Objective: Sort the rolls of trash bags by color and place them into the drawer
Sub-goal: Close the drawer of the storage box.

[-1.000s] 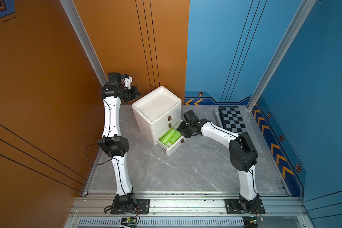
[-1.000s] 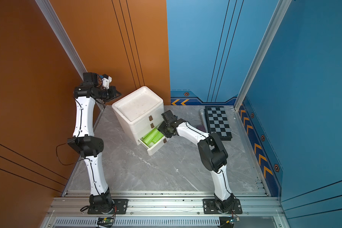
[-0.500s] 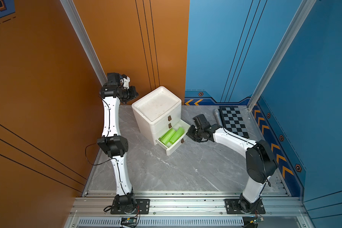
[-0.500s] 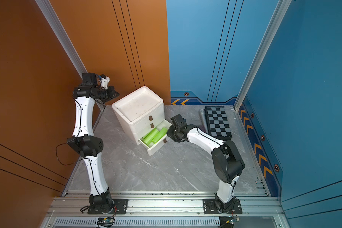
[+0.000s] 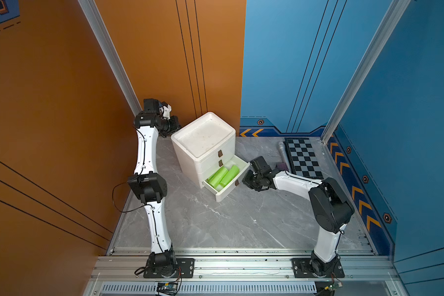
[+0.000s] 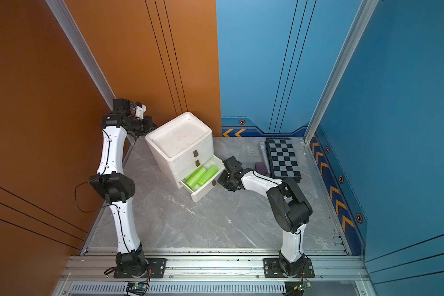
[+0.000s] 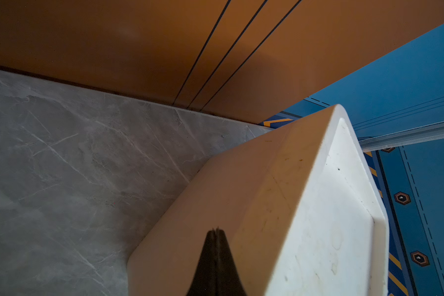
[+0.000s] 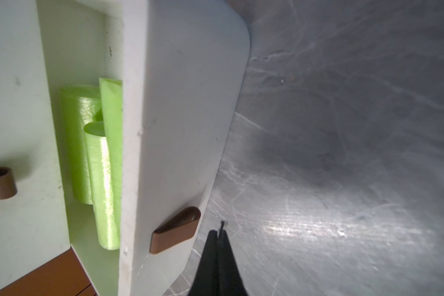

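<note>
**Containers.** White cabinet [image 5: 203, 138], 3 drawers stacked, stands at the back of the tabletop [image 5: 215, 225], left of centre, turned at an angle. Upper drawers [image 5: 213, 159], qty 2, shut; contents not visible. Bottom drawer [image 5: 227, 191] pulled well out toward the front right. Inside are green rolls [image 5: 219, 176], lying lengthwise side by side. The right wrist view gives qty 3: one at the rear, one in front of it, one partly hidden behind the drawer's front wall. Both top views show 2 plainly, w/ a sliver of the 3rd at the left. All visible contents are green.

**Surroundings.** Chessboard [image 5: 303, 159] lies flat at the back right. Grey microphone [image 5: 282, 153] lies along its left edge. Purple cube [image 5: 282, 166] sits just in front of the microphone, partly behind the right arm. All 3 are well apart from the cabinet. The right arm lies low across the tabletop btwn them and the drawer.

**End effectors.** Right end effector [image 8: 218, 234]: clenched, nothing in it. Tips are just beside the brown handle [image 8: 176, 230] on the bottom drawer's front, over bare tabletop; no contact seen. Left end effector [image 7: 217, 234]: clenched, empty, held high at the cabinet's far-left corner. Contact w/ the cabinet wall cannot be told.

**Counts.** Cabinet 1; drawers 3 (1 open, 2 shut); brown handles 3; green rolls 3; chessboard 1; microphone 1; purple cube 1.
</note>
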Robot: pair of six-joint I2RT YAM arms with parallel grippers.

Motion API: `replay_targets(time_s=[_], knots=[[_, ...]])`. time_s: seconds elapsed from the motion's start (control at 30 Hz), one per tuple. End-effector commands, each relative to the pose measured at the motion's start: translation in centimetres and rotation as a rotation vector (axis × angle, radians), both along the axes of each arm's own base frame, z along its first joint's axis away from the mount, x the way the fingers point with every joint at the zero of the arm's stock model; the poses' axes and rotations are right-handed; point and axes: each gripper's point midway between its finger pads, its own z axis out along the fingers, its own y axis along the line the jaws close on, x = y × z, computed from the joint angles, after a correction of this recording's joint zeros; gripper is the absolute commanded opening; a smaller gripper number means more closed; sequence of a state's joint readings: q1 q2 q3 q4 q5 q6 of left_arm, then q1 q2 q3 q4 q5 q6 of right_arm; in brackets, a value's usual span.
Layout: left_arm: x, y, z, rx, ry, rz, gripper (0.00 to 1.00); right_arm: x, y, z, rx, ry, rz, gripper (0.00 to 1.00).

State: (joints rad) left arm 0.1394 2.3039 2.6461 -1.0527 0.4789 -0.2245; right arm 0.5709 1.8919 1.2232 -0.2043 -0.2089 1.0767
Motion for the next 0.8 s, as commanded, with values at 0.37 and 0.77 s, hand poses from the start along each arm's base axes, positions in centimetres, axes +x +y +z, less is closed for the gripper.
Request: replay_targets(time_s=[0.37, 0.77], knots=[[-0.6, -2.8, -2.3, -0.011, 0.047, -0.119, 0.03, 3.6, 2.1, -0.1, 0.068, -0.022, -0.008, 0.00], [-0.5, -3.9, -2.9, -0.019, 0.053, -0.152, 0.04, 5.4, 6.4, -0.9, 0.218, -0.019, -0.057, 0.00]])
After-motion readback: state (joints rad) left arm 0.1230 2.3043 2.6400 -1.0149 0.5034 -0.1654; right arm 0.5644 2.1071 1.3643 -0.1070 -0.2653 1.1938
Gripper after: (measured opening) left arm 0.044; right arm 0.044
